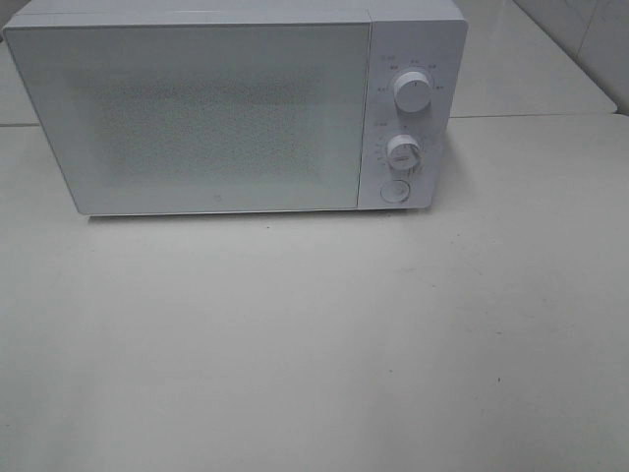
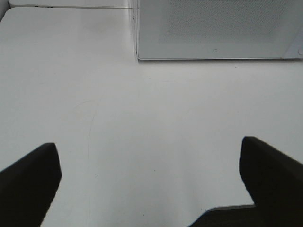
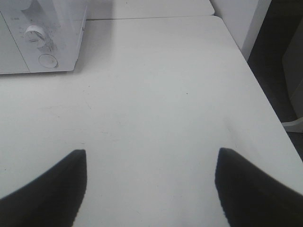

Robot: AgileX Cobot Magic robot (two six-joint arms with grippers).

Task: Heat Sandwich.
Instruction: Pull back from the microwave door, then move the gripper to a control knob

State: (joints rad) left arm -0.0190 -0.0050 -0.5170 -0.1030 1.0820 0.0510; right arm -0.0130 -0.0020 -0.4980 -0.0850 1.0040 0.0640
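microwave is set door-shut on bench | left end effector and right end effector are held spread, empty, likely staged for door | sandwich not seen

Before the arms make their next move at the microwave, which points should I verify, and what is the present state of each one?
1. Microwave door open for loading: not ok, it is shut.
2. Sandwich located: cannot tell. No view shows it, and the door hides the inside.
3. Left tool open and empty: ok.
4. Right tool open and empty: ok.
5. Table in front of the door free for an approach: ok, nothing stands there in these views.
6. Settings of the upper knob and lower knob: cannot tell, the marks are too small to read.
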